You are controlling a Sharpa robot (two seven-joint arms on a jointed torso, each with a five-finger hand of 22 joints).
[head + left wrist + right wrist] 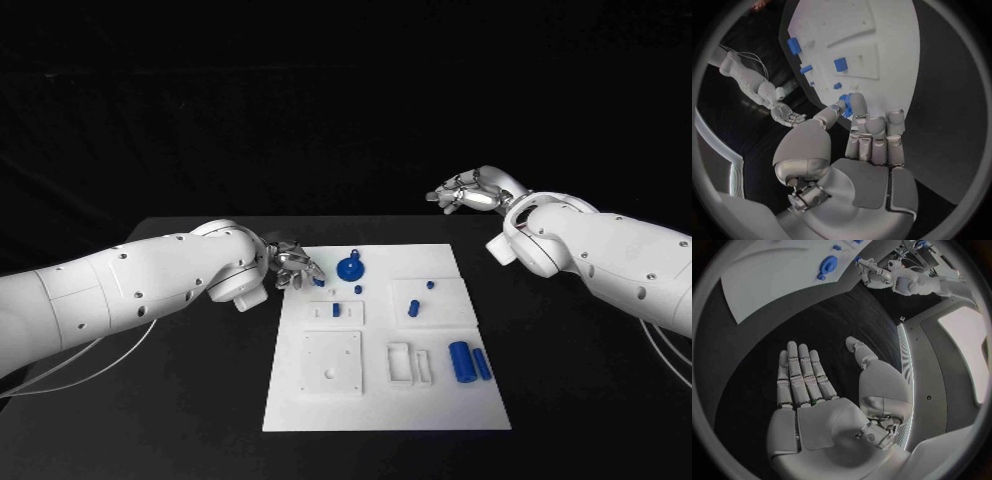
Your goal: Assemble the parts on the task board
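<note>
You see the left hand (293,266) at the white board's (387,400) far left edge, pinching a small blue part (319,283); the right hand (464,193) hangs well apart.

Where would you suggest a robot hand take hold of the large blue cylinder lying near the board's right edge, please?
Probably across its middle, from above. The large blue cylinder lies flat on the task board, lengthwise toward the robot. A white block lies to its left and a thinner blue piece close on its right, so fingers would have to straddle it carefully.

Task board (378,400) mid-table, left hand (293,266) at its far-left corner, right hand (464,193) behind
</note>
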